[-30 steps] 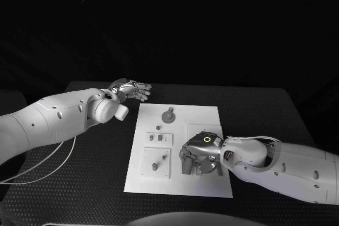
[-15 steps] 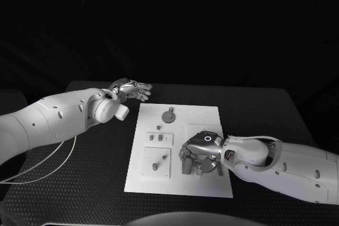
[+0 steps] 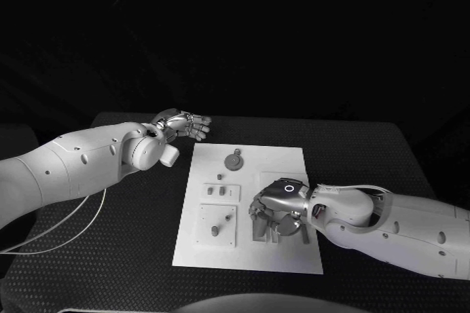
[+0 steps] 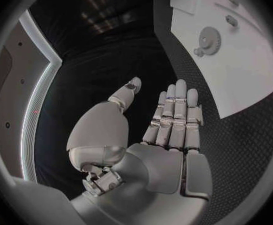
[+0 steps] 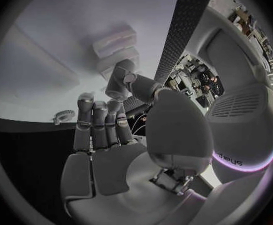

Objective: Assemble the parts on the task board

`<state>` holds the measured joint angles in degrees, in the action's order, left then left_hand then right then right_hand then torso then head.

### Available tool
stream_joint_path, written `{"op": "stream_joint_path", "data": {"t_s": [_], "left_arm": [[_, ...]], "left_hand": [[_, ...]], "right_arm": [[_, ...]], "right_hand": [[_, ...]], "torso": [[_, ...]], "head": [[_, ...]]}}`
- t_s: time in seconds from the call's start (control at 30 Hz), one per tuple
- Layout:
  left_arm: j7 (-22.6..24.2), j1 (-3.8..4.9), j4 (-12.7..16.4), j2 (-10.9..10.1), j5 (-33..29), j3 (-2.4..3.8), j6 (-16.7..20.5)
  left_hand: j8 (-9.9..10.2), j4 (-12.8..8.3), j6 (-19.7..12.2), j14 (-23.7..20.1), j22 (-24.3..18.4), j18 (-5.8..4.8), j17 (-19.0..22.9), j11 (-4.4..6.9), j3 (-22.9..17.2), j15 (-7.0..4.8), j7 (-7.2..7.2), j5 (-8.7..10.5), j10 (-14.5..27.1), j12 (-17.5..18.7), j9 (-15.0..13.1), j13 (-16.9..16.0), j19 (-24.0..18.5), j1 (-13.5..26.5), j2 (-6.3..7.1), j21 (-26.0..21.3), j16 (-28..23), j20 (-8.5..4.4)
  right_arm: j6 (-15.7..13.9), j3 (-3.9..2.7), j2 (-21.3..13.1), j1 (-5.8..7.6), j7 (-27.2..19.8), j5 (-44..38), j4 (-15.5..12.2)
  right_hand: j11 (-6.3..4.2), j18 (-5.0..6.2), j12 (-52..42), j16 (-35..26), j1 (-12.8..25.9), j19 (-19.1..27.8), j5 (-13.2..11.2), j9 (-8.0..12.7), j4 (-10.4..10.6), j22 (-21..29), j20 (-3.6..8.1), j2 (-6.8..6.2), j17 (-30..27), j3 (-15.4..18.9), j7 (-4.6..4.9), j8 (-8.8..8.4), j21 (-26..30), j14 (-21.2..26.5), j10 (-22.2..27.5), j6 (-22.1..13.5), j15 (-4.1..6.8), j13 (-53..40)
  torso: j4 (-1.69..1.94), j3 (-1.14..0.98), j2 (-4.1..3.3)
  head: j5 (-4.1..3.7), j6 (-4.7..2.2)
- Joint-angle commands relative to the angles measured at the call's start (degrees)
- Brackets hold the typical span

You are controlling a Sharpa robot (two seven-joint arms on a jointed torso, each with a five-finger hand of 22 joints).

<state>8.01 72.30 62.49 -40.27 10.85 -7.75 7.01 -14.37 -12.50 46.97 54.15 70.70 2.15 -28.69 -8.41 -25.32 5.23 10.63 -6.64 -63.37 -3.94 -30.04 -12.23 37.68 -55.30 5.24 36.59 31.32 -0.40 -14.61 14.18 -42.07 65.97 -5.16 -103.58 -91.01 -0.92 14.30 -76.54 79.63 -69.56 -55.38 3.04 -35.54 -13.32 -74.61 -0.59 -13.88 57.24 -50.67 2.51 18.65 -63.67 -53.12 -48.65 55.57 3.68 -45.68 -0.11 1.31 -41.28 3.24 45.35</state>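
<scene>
Black, finely textured matting covers the table (image 3: 372, 157), and on it, at the centre of the head view, lies the task board (image 3: 284, 157), a flat white rectangular plate. A round toothed part (image 3: 233, 161) sits in its upper area, and a raised square block (image 3: 217, 225) carrying small pegs sits lower left. My right hand (image 3: 276, 211), silver and segmented, rests palm-down over the board's lower right, a lit ring glowing on its back; whether it grips anything beneath I cannot tell. My left hand (image 3: 183, 125) hovers at upper left, off the board's corner, fingers straight, held side by side, holding nothing. Part of a word on my right arm's shell is too small to read.
</scene>
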Motion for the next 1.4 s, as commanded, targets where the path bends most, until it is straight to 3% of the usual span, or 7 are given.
{"op": "stream_joint_path", "data": {"t_s": [0.03, 0.43, 0.87, 1.23, 1.4], "left_arm": [[0.30, 0.03, 0.08, 0.14, 0.13, 0.03, -0.95], [0.08, 0.03, 0.04, 0.14, 0.13, 0.03, -1.25], [-0.05, 0.04, 0.11, 0.12, 0.13, 0.03, -1.31], [-0.12, 0.04, 0.06, 0.10, 0.13, 0.02, -1.44], [-0.13, 0.04, 0.05, 0.13, 0.13, 0.02, -1.50]], "left_hand": [[-0.15, 0.07, -0.44, 0.44, 0.06, 0.92, -0.10, -0.16, 0.19, 0.11, -0.15, 0.22, 0.08, 0.02, 0.09, 0.09, 0.30, 0.34, -0.33, -0.31, -0.32, 0.02], [-0.14, 0.08, -0.49, 0.43, 0.09, 0.92, -0.18, -0.17, 0.22, 0.12, -0.15, 0.27, 0.11, 0.02, 0.12, 0.12, 0.30, 0.38, -0.31, -0.35, -0.39, 0.03], [-0.15, 0.08, -0.52, 0.44, 0.11, 0.92, -0.24, -0.18, 0.23, 0.13, -0.16, 0.31, 0.12, 0.01, 0.14, 0.13, 0.29, 0.40, -0.30, -0.38, -0.45, 0.03], [-0.15, 0.08, -0.54, 0.44, 0.13, 0.92, -0.28, -0.18, 0.24, 0.13, -0.15, 0.32, 0.13, 0.01, 0.15, 0.14, 0.29, 0.40, -0.28, -0.40, -0.48, 0.03], [-0.16, 0.08, -0.55, 0.45, 0.14, 0.92, -0.31, -0.18, 0.24, 0.13, -0.15, 0.33, 0.13, 0.01, 0.16, 0.15, 0.29, 0.40, -0.28, -0.41, -0.50, 0.03]], "right_arm": [[-0.18, -0.08, -0.16, 0.60, -1.09, 1.33, -0.37], [3.92, -0.08, -0.52, 1.69, -1.69, 6.97, -0.82], [8.78, -0.08, 0.01, 1.96, -1.51, 10.56, 1.05], [11.19, -0.07, -1.67, 3.60, -1.58, 16.00, -1.17], [14.54, -0.07, -1.71, 3.70, -1.20, 19.13, -1.39]], "right_hand": [[0.08, 0.70, -0.27, 0.31, -0.15, -0.29, -0.28, -0.86, 0.28, 0.08, -0.04, 0.70, -0.07, -0.34, 1.05, 1.60, -0.27, -0.07, -0.38, 6.47, 0.26, 0.10], [0.06, 0.70, -0.29, 0.38, 0.09, -0.19, -0.28, -0.86, 0.26, 0.09, -0.02, 0.97, -0.19, -0.19, 1.05, 1.48, -0.28, -0.03, -0.25, 6.47, 0.32, 0.25], [0.20, 0.70, -0.47, 0.51, 0.55, 0.41, -0.28, -0.88, -0.39, 0.05, -0.07, 1.86, -0.51, 0.42, 1.15, 1.06, -0.23, 0.38, 0.42, 6.18, 0.37, 0.51], [0.31, 0.70, -0.63, 0.64, 0.81, 0.67, -0.28, -0.97, -0.74, -0.01, -0.15, 2.34, -0.62, 0.89, 1.16, 0.97, -0.28, 0.65, 0.72, 6.19, 0.33, 0.62], [0.41, 0.70, -0.74, 0.73, 1.04, 0.94, -0.28, -1.03, -1.00, -0.06, -0.25, 2.76, -0.72, 1.25, 1.18, 0.85, -0.29, 0.97, 1.01, 6.11, 0.25, 0.71]], "torso": [[-0.03, 0.03, 0.00], [0.01, 0.00, -0.01], [0.04, 0.05, 0.01], [-0.05, 0.01, -0.02], [-0.06, 0.02, 0.01]], "head": [[-0.07, 0.02], [-0.15, 0.00], [-0.22, -0.09], [-0.03, -0.03], [-0.02, -0.02]]}}
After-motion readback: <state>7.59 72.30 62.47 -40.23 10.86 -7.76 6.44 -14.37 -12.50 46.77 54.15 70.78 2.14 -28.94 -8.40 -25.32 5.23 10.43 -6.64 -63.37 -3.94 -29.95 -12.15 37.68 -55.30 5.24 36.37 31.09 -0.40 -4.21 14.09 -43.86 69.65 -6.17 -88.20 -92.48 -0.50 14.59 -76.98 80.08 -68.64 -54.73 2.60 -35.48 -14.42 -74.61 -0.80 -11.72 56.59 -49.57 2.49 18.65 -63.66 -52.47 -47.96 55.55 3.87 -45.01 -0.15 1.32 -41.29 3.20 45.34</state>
